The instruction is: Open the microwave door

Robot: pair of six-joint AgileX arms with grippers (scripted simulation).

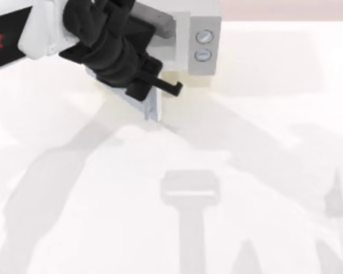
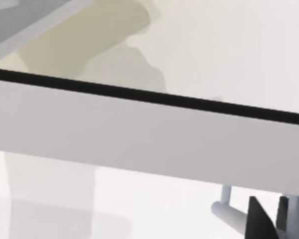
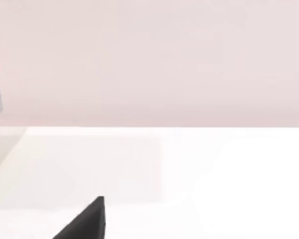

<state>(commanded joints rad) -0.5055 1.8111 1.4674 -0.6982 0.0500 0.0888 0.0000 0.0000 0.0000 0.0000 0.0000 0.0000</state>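
The microwave (image 1: 188, 40) sat at the far edge of the white surface (image 1: 263, 142), a bit left of the middle in the top view. Its side panel faced up toward the camera, with two round silver knobs (image 1: 203, 45) one above the other. To the left of the knobs, the pale inside of the microwave showed.

The microwave door (image 1: 146, 101) was swung out from the box. It stuck out toward the near side of the surface, with its free corner well away from the front of the microwave.

My left gripper (image 1: 154, 80) was right at the door, and the black arm covered most of it from above. One dark finger tip poked out just beside the knob panel. I could not tell how wide the jaws were or whether they held the door.

In the left wrist view, the door (image 2: 149, 134) filled the middle as a long grey band with a thin black edge.

The right arm was out of the top view. Its wrist view showed a dark tip and the bare surface (image 3: 189, 174).
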